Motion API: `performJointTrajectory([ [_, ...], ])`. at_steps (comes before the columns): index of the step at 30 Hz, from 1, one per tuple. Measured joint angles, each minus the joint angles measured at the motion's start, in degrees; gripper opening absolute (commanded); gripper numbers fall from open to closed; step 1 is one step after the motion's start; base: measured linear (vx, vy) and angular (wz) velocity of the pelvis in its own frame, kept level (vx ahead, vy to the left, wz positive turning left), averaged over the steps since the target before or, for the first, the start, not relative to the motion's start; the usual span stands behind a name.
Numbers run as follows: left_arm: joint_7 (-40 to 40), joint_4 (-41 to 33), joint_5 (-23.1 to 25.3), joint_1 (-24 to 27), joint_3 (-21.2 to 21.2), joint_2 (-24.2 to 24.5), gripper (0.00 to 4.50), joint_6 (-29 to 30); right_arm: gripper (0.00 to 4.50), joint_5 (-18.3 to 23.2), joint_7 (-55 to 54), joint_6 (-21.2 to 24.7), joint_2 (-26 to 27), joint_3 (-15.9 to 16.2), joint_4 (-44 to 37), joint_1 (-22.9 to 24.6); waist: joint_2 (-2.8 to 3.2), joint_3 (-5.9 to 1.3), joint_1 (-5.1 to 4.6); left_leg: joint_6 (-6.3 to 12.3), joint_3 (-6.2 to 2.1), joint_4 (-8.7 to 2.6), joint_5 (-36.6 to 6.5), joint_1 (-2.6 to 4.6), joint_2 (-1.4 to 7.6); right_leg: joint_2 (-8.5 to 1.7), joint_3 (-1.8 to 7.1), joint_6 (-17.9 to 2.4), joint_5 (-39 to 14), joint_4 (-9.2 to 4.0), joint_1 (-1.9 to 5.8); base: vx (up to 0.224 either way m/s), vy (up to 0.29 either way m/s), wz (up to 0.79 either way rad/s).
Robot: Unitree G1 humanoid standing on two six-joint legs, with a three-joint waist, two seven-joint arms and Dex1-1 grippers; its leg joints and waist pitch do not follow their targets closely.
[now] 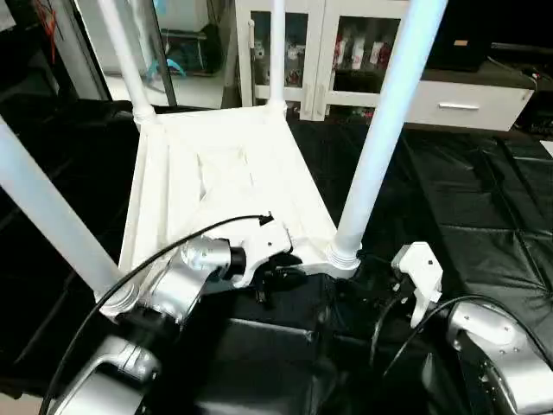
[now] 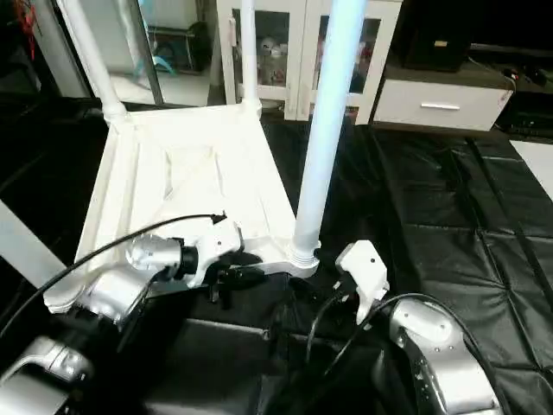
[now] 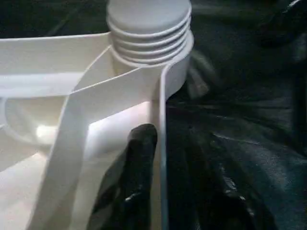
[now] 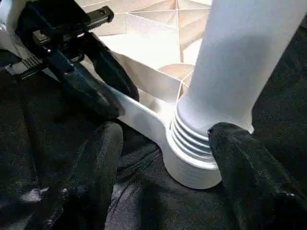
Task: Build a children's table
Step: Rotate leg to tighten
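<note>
The children's table lies upside down on the black cloth, its white ribbed top (image 1: 216, 173) facing up and four white legs standing in the corner sockets. My left gripper (image 1: 281, 278) is shut on the top's near rim (image 3: 160, 120), one black finger (image 3: 139, 158) inside the wall and the other outside it. My right gripper (image 4: 172, 163) stands open around the ribbed base of the near right leg (image 1: 380, 130) and its socket (image 4: 192, 167). One finger (image 4: 249, 172) rests against the ribs. The other finger (image 4: 96, 167) is clear of the socket.
A white cabinet with glass doors (image 1: 346, 52) and a low white drawer unit (image 1: 458, 104) stand behind the table. Black cloth (image 1: 484, 199) covers the ground to the right. The other three legs (image 1: 43, 216) (image 1: 125, 52) (image 1: 276, 52) rise at the left and far corners.
</note>
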Motion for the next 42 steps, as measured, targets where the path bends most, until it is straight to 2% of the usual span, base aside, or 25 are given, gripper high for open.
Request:
performJointTrajectory([
  [2, 0.0, 1.3, 0.5, -1.3, -0.3, 0.0, 1.66, -0.4, 3.14, 0.1, 0.1, -0.1, -0.3, 0.0, -0.1, 0.0, 0.03, -0.02, -0.04, 0.00, 0.00, 0.00, 0.0, -0.05, 0.00, 0.00, 0.00, 0.0, 0.0, 0.01, -0.03, 0.000, 0.000, 0.00],
  [4, 0.0, 2.6, 1.1, -2.3, -0.8, 0.2, 1.66, -0.6, 3.14, 0.1, 0.3, -0.1, -0.3, -0.1, -0.2, 0.2, 0.08, -0.05, -0.11, 0.02, -0.01, 0.00, 0.0, -0.31, 0.01, 0.01, -0.02, 0.0, 0.0, -0.01, -0.04, 0.000, 0.000, 0.00],
  [7, 0.1, 3.5, 2.5, -3.5, -2.1, 0.2, 1.66, 0.1, 3.14, 0.2, 0.4, -0.1, -0.4, -0.2, -0.3, 0.7, 0.35, -0.21, -0.04, 0.03, -0.01, 0.06, 0.0, -0.34, 0.03, 0.00, -0.03, 0.0, 0.0, -0.05, -0.02, 0.000, 0.000, 0.00],
  [14, 2.8, 6.3, 3.2, -5.0, -2.1, -0.3, 1.66, 1.2, 3.14, 0.3, 0.4, 0.0, -0.5, -0.2, -0.7, 2.1, 0.35, -0.19, -0.31, 0.00, -0.03, 0.04, 0.0, -0.24, 0.04, 0.00, -0.06, 0.2, -0.1, 0.00, 0.01, 0.000, 0.000, 0.00],
  [17, 3.7, 6.9, 3.3, -5.3, -2.0, -0.4, 1.30, 1.8, 3.14, 0.5, 0.5, 0.0, -0.9, -0.2, -1.4, 2.2, 0.30, -0.16, -0.53, 0.00, -0.05, 0.04, 0.0, -0.23, 0.04, 0.00, -0.07, 0.2, -0.1, -0.03, 0.00, 0.000, 0.000, 0.00],
  [19, 3.7, 6.9, 3.6, -5.3, -2.0, -0.4, 1.28, 2.3, 3.14, 0.7, 0.5, 0.0, -1.0, -0.4, -1.5, 2.2, 0.28, -0.14, -0.61, 0.00, -0.05, 0.04, 0.0, -0.23, 0.04, 0.00, -0.07, 0.2, -0.1, -0.06, 0.00, 0.000, 0.000, 0.00],
  [22, 3.5, 6.6, 3.6, -5.3, -2.1, -0.3, 0.86, 2.8, 3.14, 0.7, 0.6, 0.0, -1.0, -0.5, -1.5, 2.2, 0.24, -0.12, -0.64, 0.01, -0.05, 0.04, 0.0, -0.25, 0.03, 0.00, -0.06, 0.2, -0.1, -0.07, 0.00, 0.000, 0.000, 0.00],
  [24, 2.4, 6.0, 3.6, -5.2, -2.4, -0.2, 0.83, 3.2, 3.14, 0.7, 0.7, 0.1, -1.3, -0.5, -1.5, 2.1, 0.22, -0.12, -0.66, 0.01, -0.05, 0.04, 0.0, -0.25, 0.03, 0.00, -0.06, 0.2, -0.1, -0.07, 0.00, 0.000, 0.000, 0.00],
  [27, 1.9, 5.0, 3.7, -5.0, -3.4, 0.4, 0.44, 3.2, 3.14, 0.8, 0.9, 0.2, -1.7, -0.6, -1.5, 2.0, 0.19, -0.15, -0.65, 0.01, -0.05, 0.05, 0.0, -0.25, 0.04, 0.00, -0.06, 0.2, -0.1, -0.05, 0.00, 0.000, 0.000, 0.00],
  [29, 1.2, 4.4, 4.1, -4.9, -4.0, 0.8, 0.44, 3.2, 3.14, 0.8, 1.0, 0.2, -1.9, -0.7, -1.5, 1.9, 0.19, -0.16, -0.70, 0.01, -0.05, 0.04, 0.0, -0.25, 0.04, 0.00, -0.07, 0.2, -0.1, -0.05, -0.01, 0.000, 0.000, 0.00],
  [34, 0.3, 2.4, 4.7, -3.8, -4.7, 1.4, 0.04, 3.7, 3.14, 1.0, 1.1, 0.2, -2.0, -1.7, -1.3, 0.1, 0.12, -0.21, -0.83, 0.01, -0.05, 0.03, 0.0, -0.24, 0.05, 0.00, -0.07, 0.2, -0.1, -0.03, -0.01, 0.000, 0.000, 0.00],
  [42, -1.0, 0.2, 3.4, -2.9, -4.0, 1.9, 0.01, 5.2, 3.14, 5.2, 1.2, 1.6, -2.7, -6.5, 0.0, -2.6, -0.21, -0.22, -0.75, 0.00, -0.04, 0.01, 0.0, -0.24, 0.05, 0.00, -0.07, 0.1, 0.0, -0.04, -0.02, 0.000, 0.000, 0.00],
])
